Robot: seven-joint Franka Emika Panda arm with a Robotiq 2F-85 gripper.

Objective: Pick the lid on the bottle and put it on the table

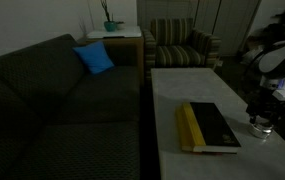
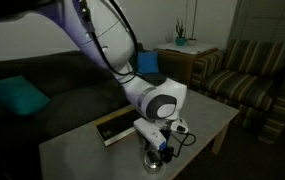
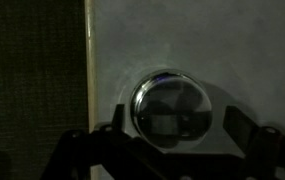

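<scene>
The lid point(image 3: 170, 102) sits on top of the squat clear bottle point(image 1: 263, 127), which stands on the coffee table point(image 1: 172, 82) near the black book point(image 1: 208, 128). In the wrist view the gripper point(image 3: 174, 128) is spread, one jaw on each side of the lid, and neither appears to touch it. The lid looks small, light, stiff and smooth, so probably slippery. The best hold is likely across its rim, squeezed gently, since the glassy bottle could tip or slide.
</scene>
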